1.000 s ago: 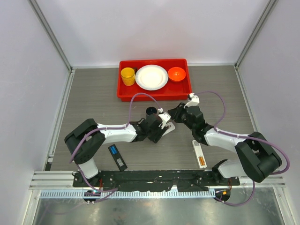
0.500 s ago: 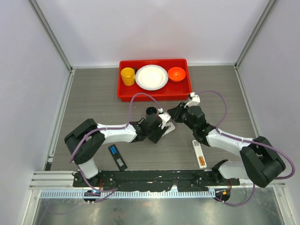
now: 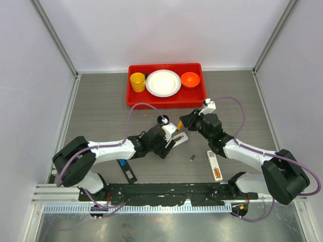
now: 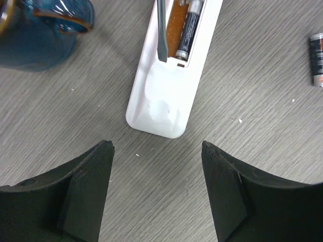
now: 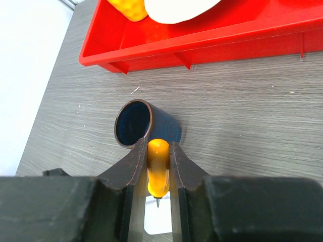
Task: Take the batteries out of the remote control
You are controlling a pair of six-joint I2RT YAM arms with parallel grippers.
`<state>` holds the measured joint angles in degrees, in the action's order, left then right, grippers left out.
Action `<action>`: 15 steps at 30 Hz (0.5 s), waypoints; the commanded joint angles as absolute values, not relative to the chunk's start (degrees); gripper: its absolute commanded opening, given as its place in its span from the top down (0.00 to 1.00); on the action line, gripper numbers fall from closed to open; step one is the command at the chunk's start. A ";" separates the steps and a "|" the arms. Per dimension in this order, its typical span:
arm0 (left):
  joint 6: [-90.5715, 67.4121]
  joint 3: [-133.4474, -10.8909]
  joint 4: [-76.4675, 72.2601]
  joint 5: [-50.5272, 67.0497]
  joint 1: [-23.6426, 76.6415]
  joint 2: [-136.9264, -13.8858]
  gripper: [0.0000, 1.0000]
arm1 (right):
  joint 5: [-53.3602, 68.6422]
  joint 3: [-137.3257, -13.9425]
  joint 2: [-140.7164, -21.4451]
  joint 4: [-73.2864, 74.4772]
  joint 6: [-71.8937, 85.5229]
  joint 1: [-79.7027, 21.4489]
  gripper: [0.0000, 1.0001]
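the grey surface (image 3: pixel 101 111) carries everything; the red tray (image 3: pixel 166 104) at its far side plays no part here; your white remote control (image 4: pixel 161 96) lies mid-surface with its cover off, and the dark blue mug (image 4: pixel 40 30) is near its far end; your left pincer (image 4: pixel 156 151) stands apart with nothing between its fingers, just short of the remote's near end and not touching it; your right pincer (image 5: pixel 158 151) is clamped on the orange-handled screwdriver (image 5: pixel 157 174), whose blade tip sits at the near end of the open bay; the loose battery (image 4: pixel 317 58) lies on the surface off to one side, apart from the remote; the second battery (image 4: pixel 189 27) sits in the bay beside the blade, the slot next to it bare; so i judge you are midway, at prying out that second cell; the next move calls for the left pincer to steady the remote while the blade gets under the cell's end and levers it up gently, lest it fly off.
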<state>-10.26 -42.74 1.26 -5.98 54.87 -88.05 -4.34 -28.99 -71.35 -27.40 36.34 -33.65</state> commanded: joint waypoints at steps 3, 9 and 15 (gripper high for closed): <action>-10.81 -41.40 -4.92 -4.40 54.14 -83.94 0.27 | -5.10 -31.12 -69.61 -28.30 36.04 -33.93 0.99; -10.81 -41.84 -5.01 -2.99 54.14 -84.99 0.27 | -5.89 -30.50 -68.82 -27.77 35.86 -33.93 0.99; -10.37 -43.06 -4.66 -2.99 54.23 -86.83 0.26 | -7.38 -29.79 -67.77 -27.42 35.68 -33.93 0.99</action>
